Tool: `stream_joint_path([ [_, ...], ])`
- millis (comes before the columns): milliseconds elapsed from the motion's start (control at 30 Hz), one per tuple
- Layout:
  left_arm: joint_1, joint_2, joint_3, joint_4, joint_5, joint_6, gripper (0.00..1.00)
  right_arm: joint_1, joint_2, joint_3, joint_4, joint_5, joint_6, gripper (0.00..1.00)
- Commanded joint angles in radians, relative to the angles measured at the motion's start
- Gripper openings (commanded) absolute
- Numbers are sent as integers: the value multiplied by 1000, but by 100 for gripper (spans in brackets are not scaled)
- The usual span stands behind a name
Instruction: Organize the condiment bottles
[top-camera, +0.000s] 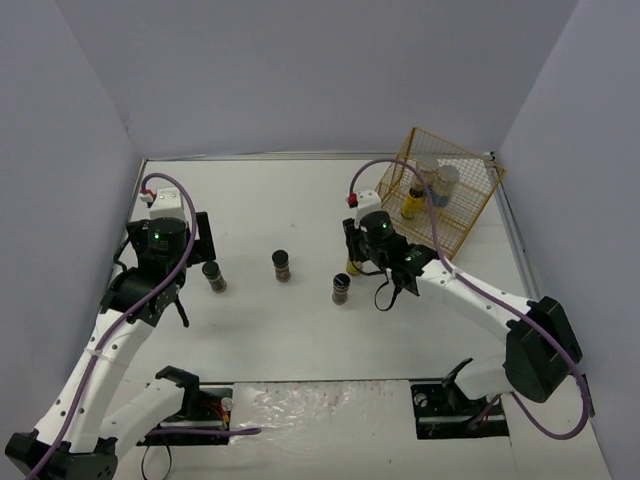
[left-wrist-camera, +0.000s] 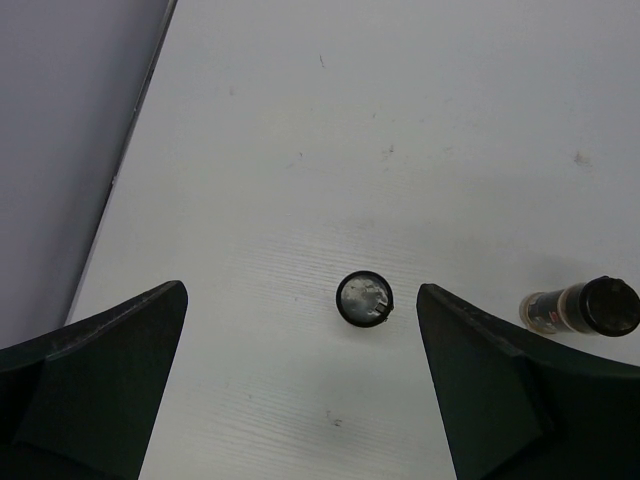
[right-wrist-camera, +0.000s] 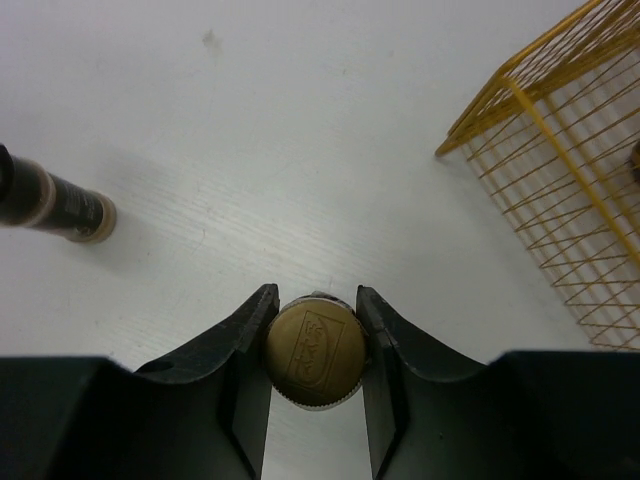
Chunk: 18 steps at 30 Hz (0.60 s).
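- Condiment bottles: seven in view, four out on the white table (top-camera: 300, 200) and three inside the gold wire rack (top-camera: 468, 215) at the far right corner.
- Left dark jar (top-camera: 212, 276), middle dark jar (top-camera: 282, 265) and right dark jar (top-camera: 341, 289) stand upright in a loose row across the middle of the table, each apart from the others. All three have black caps.
- Yellow-labelled bottle (right-wrist-camera: 314, 350) with a brown cap stands just behind the right dark jar and near the rack's front left corner, outside the wire.
- Right gripper (right-wrist-camera: 316, 300) is clamped on this bottle, one finger pressed to each side of the cap. Cannot tell whether the bottle's base touches the table.
- The right wrist view shows the middle dark jar off to the left of the fingers, well apart from them, and the rack's edge at upper right.
- Left gripper (left-wrist-camera: 300, 290) has its fingers spread wide and holds nothing. It hangs above the left dark jar, which sits between the fingers in the left wrist view, nearer the right-hand one and touching neither.
- The middle dark jar shows at the right edge of the same view, beyond the right-hand finger.
- In the rack: two pale jars (top-camera: 428, 170) with silver lids side by side at the back, and a second yellow bottle (top-camera: 412, 203) in front of them, all upright.
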Motion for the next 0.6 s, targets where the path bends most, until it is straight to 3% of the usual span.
stream_joint_path([
  [0,8,-3,34,56,-30,20,97,-9,-129,284,-65,212,7,0],
  [67,6,-4,32,56,-28,20,97,-28,-133,375,-121,272,13,0],
  [167,6,-10,34,56,-30,22,97,-161,-131,451,-164,306,44,0],
  [400,6,-20,29,57,-35,23,97,-439,-63,545,-171,233,137,0],
  [567,6,-26,28,56,-41,25,97,-522,-1,558,-169,203,166,0],
])
